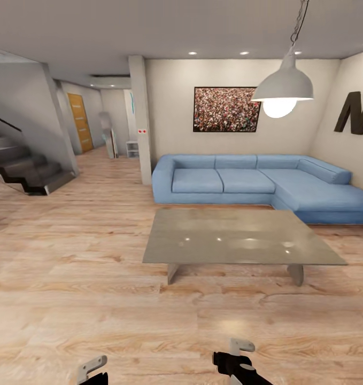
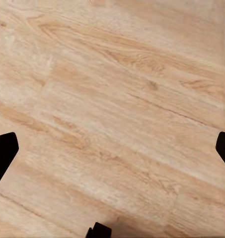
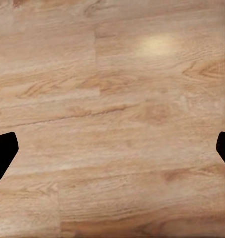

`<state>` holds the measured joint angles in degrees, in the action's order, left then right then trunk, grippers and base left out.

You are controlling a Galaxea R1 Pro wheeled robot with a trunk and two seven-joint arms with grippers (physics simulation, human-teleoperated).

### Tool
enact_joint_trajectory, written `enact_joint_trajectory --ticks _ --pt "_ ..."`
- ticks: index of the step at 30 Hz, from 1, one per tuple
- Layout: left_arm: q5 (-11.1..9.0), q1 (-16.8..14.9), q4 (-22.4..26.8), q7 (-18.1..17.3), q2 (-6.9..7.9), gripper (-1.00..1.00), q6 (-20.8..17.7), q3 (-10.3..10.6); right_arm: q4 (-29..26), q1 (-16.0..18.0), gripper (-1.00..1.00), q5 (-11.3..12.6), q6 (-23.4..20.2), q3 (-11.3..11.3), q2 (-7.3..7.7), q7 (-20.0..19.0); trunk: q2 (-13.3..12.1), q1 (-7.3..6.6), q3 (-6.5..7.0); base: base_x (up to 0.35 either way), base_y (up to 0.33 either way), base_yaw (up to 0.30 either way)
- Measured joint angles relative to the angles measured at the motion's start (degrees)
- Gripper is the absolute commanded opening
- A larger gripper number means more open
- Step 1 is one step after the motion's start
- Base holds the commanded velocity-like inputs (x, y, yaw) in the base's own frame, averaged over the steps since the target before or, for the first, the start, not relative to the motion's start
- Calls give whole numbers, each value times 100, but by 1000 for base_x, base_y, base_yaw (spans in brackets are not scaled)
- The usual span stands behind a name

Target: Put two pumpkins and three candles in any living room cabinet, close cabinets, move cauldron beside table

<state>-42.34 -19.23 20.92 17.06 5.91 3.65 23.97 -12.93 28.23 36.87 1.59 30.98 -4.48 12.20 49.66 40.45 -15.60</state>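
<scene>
Both grippers hang low over the wood floor (image 1: pixel 95 299). The left gripper (image 2: pixel 112 148) has its fingertips (image 2: pixel 3 153) spread wide, with bare planks between them. The right gripper (image 3: pixel 112 148) is likewise wide, holding nothing. Ahead stands the table (image 1: pixel 240 238), its glossy grey top bare, its far edge near a blue corner sofa (image 1: pixel 261 184). A white pendant lamp (image 1: pixel 283 88) hangs above the table's right corner. Stairs (image 1: pixel 26 168) rise at the left.
</scene>
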Motion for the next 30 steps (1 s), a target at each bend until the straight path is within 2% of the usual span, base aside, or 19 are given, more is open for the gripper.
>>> enact_joint_trajectory --ticks 30 --pt "4 0 0 0 -2 100 4 6 9 -2 100 0 0 9 0 9 0 0 -70 0 0 -279"
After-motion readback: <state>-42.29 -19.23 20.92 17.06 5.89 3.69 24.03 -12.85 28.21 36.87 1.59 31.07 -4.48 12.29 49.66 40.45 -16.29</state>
